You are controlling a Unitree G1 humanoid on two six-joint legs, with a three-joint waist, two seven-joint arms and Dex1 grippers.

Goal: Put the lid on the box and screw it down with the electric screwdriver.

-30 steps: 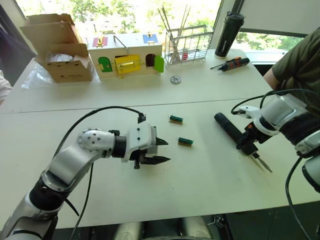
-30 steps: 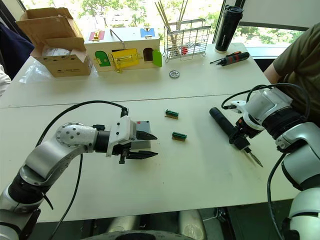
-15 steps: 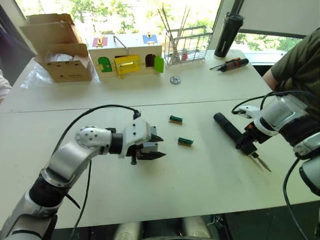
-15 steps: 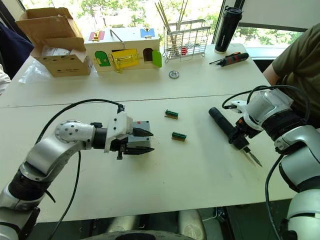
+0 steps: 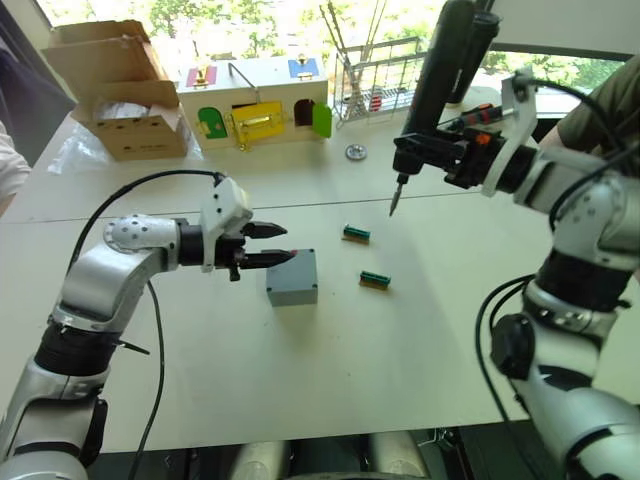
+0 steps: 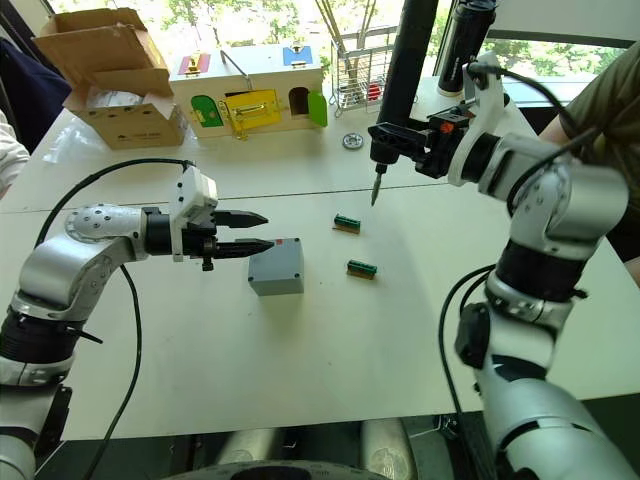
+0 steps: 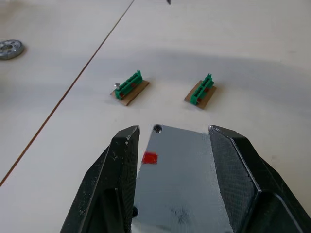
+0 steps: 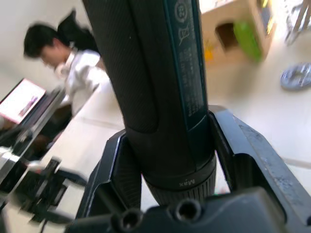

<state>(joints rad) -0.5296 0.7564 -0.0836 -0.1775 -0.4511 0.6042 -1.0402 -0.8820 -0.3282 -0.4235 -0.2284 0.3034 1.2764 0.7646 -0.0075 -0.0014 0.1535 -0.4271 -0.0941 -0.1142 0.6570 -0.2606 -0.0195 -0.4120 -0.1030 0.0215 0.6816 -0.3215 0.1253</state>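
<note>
The right gripper (image 5: 425, 158) is clamping its fingers (image 8: 243, 145) around the lower end of the electric screwdriver (image 5: 440, 70), holding it upright in the air with the metal bit pointing down at the table (image 5: 420, 340). The tip is hanging above the tabletop, up and to the right of the box (image 5: 292, 277), well apart from it.

The left gripper (image 5: 268, 244) is sitting just left of the box with its two fingers (image 7: 119, 165) spread apart, not gripping anything. In the left wrist view they're framing the grey lid (image 7: 177, 174), which is lying flat on top of the box, a small red mark near one corner.

Two little green connector pieces (image 5: 356, 234) are lying on the table to the right of the box. Farther back there's a cardboard box (image 5: 115, 95), a wooden box with coloured doors (image 5: 255, 100) and a wire rack (image 5: 375, 75).
</note>
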